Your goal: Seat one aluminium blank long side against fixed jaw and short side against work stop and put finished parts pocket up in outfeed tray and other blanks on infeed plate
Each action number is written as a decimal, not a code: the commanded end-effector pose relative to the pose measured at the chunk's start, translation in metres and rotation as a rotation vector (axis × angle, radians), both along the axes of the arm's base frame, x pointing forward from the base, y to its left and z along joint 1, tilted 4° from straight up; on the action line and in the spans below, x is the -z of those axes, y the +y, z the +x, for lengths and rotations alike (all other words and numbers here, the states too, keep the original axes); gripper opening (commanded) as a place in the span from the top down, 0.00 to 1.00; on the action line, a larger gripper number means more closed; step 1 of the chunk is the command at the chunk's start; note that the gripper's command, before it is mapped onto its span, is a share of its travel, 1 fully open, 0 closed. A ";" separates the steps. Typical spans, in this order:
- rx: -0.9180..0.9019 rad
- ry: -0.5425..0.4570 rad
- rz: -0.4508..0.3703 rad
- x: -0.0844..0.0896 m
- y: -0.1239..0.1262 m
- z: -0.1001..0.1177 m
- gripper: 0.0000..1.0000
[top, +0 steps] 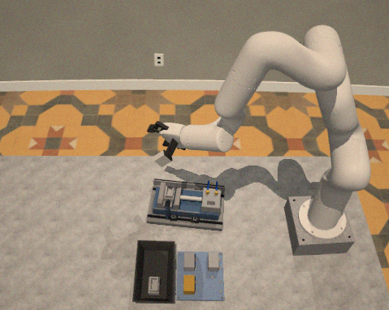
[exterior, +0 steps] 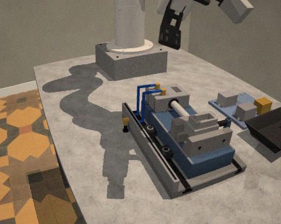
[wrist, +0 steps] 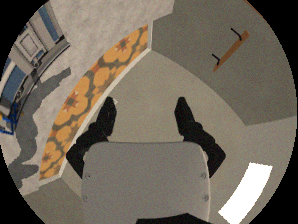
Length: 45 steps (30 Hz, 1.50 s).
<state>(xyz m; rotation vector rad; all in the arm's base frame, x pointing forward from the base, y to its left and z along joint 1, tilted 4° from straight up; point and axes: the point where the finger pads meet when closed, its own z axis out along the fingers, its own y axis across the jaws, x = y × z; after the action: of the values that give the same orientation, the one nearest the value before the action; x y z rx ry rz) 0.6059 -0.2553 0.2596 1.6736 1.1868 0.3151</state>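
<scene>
Top view: I see the black two-finger gripper hanging in the air beyond the table's far edge, jaws spread wide and holding nothing.
Outfeed tray: the dark rectangular tray at the near left holds one grey finished part, lying flat as far as I can judge.
Vise: the grey-and-blue machine vise at mid-table carries a second grey pocketed part in its opening, beside the fixed jaw; that seat is occupied.
Infeed plate: the pale blue plate to the right of the tray bears two grey aluminium blanks and one yellow brass blank, all apart from one another.
Arm: the white six-joint arm rises from its grey pedestal at the right.
Step in hand: I judge the work barely started, with clearing the vise first.
Next move: I would bring the gripper down over the pocketed part in the vise, close on it, lift it straight up and carry it to the tray, pocket up, beside the first part.
</scene>
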 end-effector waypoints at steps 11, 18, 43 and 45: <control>0.000 -0.002 -0.001 -0.001 0.000 0.001 0.00; 0.000 -0.002 -0.001 -0.001 0.000 0.001 0.00; 0.138 0.315 0.011 0.044 0.029 -0.050 0.00; 0.147 0.354 0.022 0.050 0.036 -0.056 0.00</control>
<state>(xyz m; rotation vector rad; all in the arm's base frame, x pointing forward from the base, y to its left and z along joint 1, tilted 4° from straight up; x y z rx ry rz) 0.5607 -0.2300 0.2184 1.8261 1.2798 0.0213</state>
